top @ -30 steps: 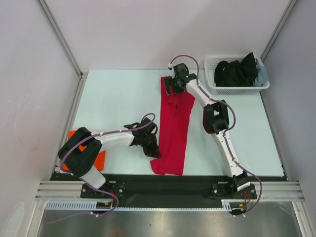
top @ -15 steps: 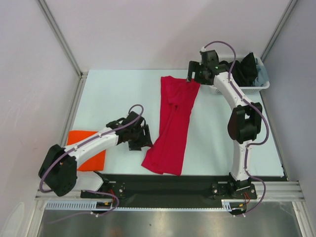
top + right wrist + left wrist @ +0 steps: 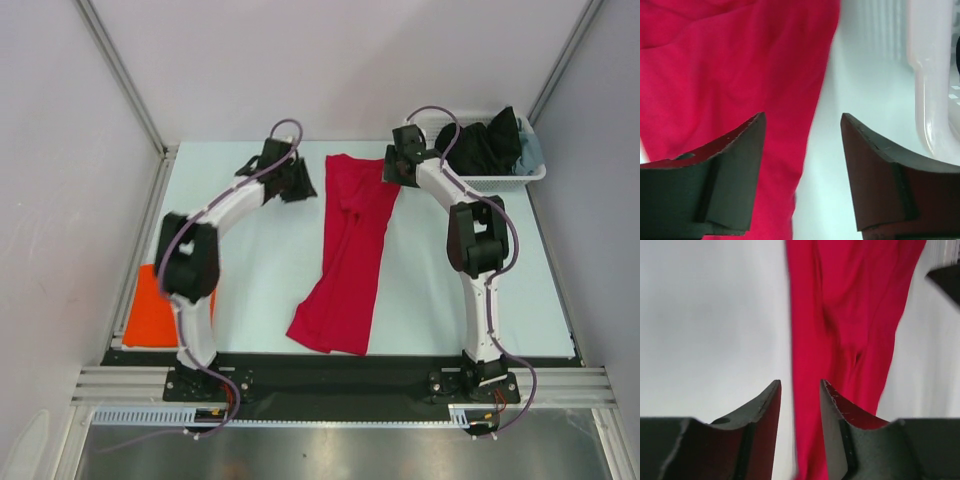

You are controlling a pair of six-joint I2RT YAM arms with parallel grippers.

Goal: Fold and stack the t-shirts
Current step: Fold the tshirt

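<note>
The crimson t-shirt (image 3: 350, 240) lies folded into a long narrow strip running from the far middle of the table toward the near edge. My left gripper (image 3: 306, 188) hovers open just left of its far end. In the left wrist view the shirt's left edge (image 3: 850, 315) runs below the gap of that gripper (image 3: 800, 386), with nothing between the fingers. My right gripper (image 3: 389, 172) stands open over the shirt's far right corner. The right wrist view shows the red cloth (image 3: 730, 65) under the left finger of that gripper (image 3: 802, 122). The orange t-shirt (image 3: 150, 315) lies folded at the near left.
A white lattice basket (image 3: 490, 181) holding dark clothes (image 3: 480, 145) stands at the far right, close beside the right gripper. Its pale wall (image 3: 930, 75) shows at the right of the right wrist view. Cage posts frame the table's back corners.
The left gripper let go of the shirt's near end and swung up to its far left side. The right gripper came back to the far right corner, jaws narrower.
</note>
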